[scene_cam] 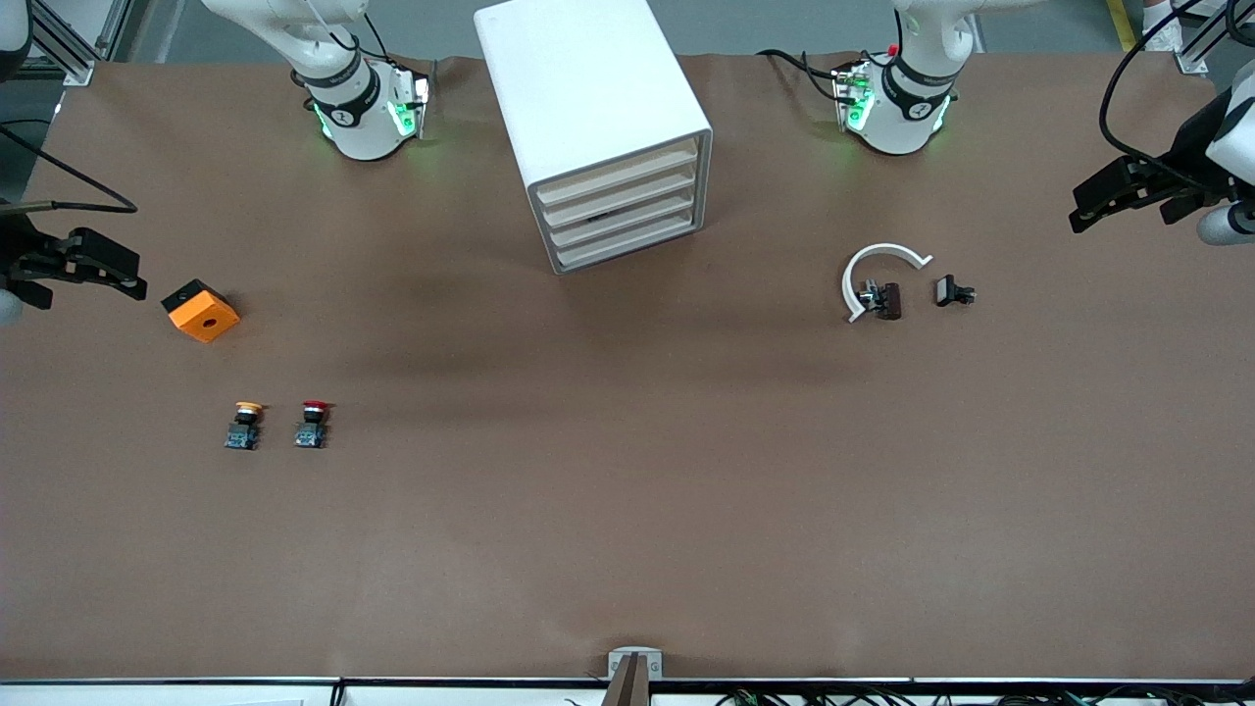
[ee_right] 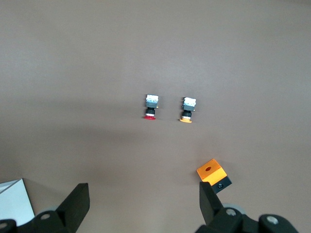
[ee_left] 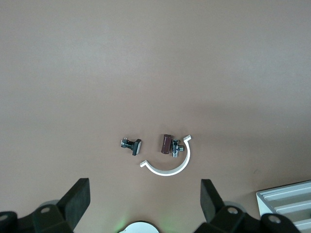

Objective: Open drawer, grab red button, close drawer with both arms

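Note:
The white cabinet [scene_cam: 588, 88] stands at the back middle of the table, and all four of its drawers [scene_cam: 623, 211] are shut. The red-capped button [scene_cam: 314, 424] stands on the table toward the right arm's end; it also shows in the right wrist view [ee_right: 150, 108]. My right gripper [scene_cam: 132, 275] hangs open and empty in the air at the table's edge, beside the orange cube [scene_cam: 201, 311]. In its wrist view [ee_right: 143, 204] the fingers stand wide apart. My left gripper [scene_cam: 1079, 208] hangs open and empty over the table's edge at the left arm's end, and is open in its wrist view [ee_left: 144, 199].
A yellow-capped button [scene_cam: 245, 425] stands beside the red one. A white C-shaped clip [scene_cam: 878, 275], a brown part [scene_cam: 887, 300] and a small black part [scene_cam: 953, 291] lie toward the left arm's end. A camera mount [scene_cam: 634, 672] sits at the front edge.

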`<move>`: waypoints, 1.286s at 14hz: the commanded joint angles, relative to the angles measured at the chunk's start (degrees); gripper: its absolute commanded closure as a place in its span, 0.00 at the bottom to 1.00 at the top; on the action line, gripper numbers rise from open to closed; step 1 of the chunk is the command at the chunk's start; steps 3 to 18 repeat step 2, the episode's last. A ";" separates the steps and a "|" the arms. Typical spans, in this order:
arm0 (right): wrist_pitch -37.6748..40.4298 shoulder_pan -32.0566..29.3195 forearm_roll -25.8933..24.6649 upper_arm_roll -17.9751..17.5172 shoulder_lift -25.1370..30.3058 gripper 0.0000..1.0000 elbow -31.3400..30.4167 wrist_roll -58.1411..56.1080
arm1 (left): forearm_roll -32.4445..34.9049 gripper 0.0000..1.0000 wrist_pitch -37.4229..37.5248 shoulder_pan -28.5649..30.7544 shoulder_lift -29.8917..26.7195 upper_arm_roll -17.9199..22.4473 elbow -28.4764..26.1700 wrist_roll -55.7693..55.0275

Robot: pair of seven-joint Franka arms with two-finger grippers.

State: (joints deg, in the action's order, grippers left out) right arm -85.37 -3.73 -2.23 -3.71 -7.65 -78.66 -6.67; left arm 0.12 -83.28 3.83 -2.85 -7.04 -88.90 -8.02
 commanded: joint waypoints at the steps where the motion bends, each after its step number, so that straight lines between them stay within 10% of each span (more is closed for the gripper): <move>1: -0.76 -0.31 0.91 -0.34 -0.17 0.00 0.70 -0.18 | 0.32 0.00 0.23 0.12 0.31 0.01 1.01 0.64; 18: -0.77 -0.31 0.91 -0.34 -0.17 0.00 0.62 -0.18 | 0.32 0.00 0.31 0.12 0.31 0.01 1.01 0.64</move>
